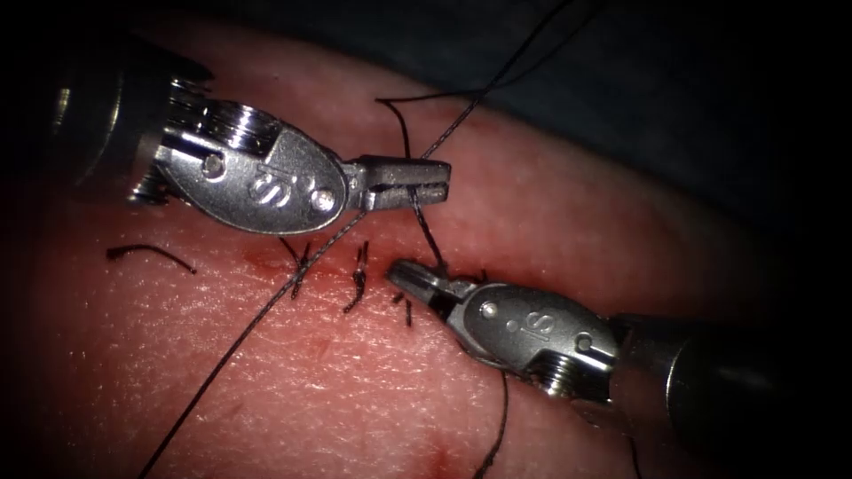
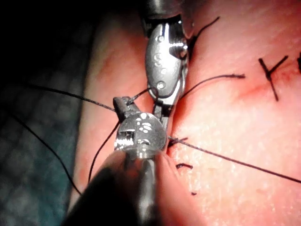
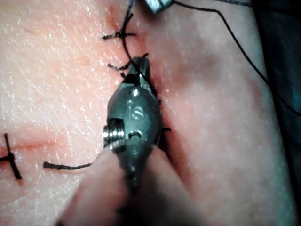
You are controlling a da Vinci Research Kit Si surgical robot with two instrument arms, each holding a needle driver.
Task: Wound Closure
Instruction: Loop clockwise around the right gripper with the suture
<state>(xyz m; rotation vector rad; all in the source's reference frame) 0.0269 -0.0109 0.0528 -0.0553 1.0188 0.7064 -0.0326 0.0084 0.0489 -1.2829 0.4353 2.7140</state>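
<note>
Black thread (image 1: 424, 229) is running in a slack curve between the 2 tools above the cut (image 1: 355, 275) in the tissue (image 1: 373, 390). The left tool (image 1: 437, 182) is reaching in over the tissue with its jaws pressed together, pinching the thread close to their tips; in the left wrist view the same tool (image 2: 121, 106) is gripping the strand where it bends. The right tool (image 1: 404, 275) is sitting low against the tissue just right of the cut, the lower end of that short strand passing across the base of its jaws; in the right wrist view the thread is lying across the outside of its jaws, not between them.

From the left tool's jaws, the thread is looping upward and trailing off toward the far edge of the tissue. A second long strand (image 1: 240, 341) is crossing diagonally under the left tool and heading to the near left corner of the tissue. Short cut ends of thread (image 1: 358, 279) are standing along the cut, marking finished stitches, and 1 loose piece of thread (image 1: 151, 255) is lying on the tissue well left of the cut. Red fluid (image 1: 266, 259) is staining the tissue by the cut.

As for the needle, it is not possible to tell where it is lying.
</note>
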